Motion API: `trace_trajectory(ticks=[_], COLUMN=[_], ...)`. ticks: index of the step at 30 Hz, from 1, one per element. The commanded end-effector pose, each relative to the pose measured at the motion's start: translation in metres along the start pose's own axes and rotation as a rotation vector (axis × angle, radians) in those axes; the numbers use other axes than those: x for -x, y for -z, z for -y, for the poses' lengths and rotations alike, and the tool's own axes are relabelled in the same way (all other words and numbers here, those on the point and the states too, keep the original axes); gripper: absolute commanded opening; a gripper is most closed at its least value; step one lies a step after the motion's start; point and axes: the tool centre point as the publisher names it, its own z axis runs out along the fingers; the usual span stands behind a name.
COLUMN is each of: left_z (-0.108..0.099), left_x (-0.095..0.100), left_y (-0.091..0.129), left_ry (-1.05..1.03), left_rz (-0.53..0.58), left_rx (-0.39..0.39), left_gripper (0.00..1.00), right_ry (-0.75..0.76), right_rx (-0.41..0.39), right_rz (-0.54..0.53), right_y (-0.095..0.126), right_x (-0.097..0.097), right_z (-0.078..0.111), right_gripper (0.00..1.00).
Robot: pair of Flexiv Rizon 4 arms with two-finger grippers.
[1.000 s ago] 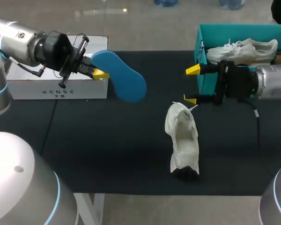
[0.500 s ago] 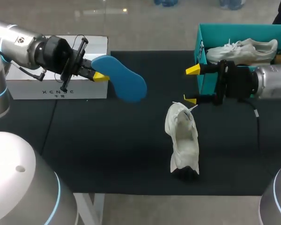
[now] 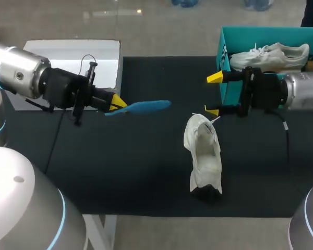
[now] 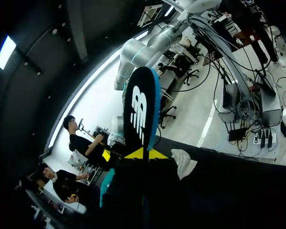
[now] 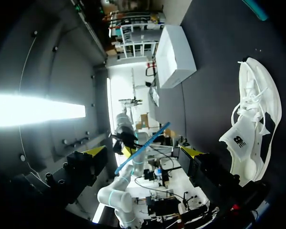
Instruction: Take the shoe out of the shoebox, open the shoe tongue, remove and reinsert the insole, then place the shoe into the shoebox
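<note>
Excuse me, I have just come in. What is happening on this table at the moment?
The left gripper holds the blue insole in the air, edge-on, between the white box and the white shoe. That shoe rests on the dark table, so the insole is out and not yet back in. The right gripper hangs open and empty beside the teal shoebox, where a second shoe lies.

A matte black cloth-like cover (image 3: 146, 172) spans the table from side to side. At its far left corner sits a white rectangular cardboard box (image 3: 68, 54), its open top up and its near side partly hidden. The right wrist view shows the box on that dark cover.
</note>
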Motion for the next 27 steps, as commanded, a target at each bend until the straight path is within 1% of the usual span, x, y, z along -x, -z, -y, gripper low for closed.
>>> trace_trajectory(ticks=[1, 3, 8, 13, 20, 24, 27], left_z=[0.005, 0.003, -0.004, -0.006, -0.007, -0.008, -0.01], left_x=[0.001, 0.002, 0.005, 0.003, 0.003, 0.01, 0.019], left_y=[-0.016, -0.023, -0.041, -0.063, -0.093, -0.104, -0.102], left_ry=[-0.089, -0.104, -0.108, -0.15, -0.205, -0.232, -0.244], left_rz=[-0.012, -0.025, -0.03, -0.079, -0.119, -0.127, -0.12], left_rx=[0.082, 0.099, 0.108, 0.128, 0.125, 0.142, 0.162], left_gripper=[0.0, 0.0, 0.0, 0.0, 0.0, 0.0, 0.0], right_ry=[0.0, 0.0, 0.0, 0.0, 0.0, 0.0, 0.0], right_rx=[0.002, 0.002, 0.002, 0.002, 0.002, 0.002, 0.002], right_rz=[0.001, 0.001, 0.001, 0.001, 0.001, 0.001, 0.001], right_y=[-0.001, -0.001, -0.001, -0.001, -0.001, -0.001, -0.001], right_x=[0.001, 0.001, 0.001, 0.001, 0.001, 0.001, 0.001], right_z=[0.001, 0.001, 0.001, 0.001, 0.001, 0.001, 0.001], right_gripper=[1.0, 1.0, 1.0, 1.0, 1.0, 1.0, 1.0])
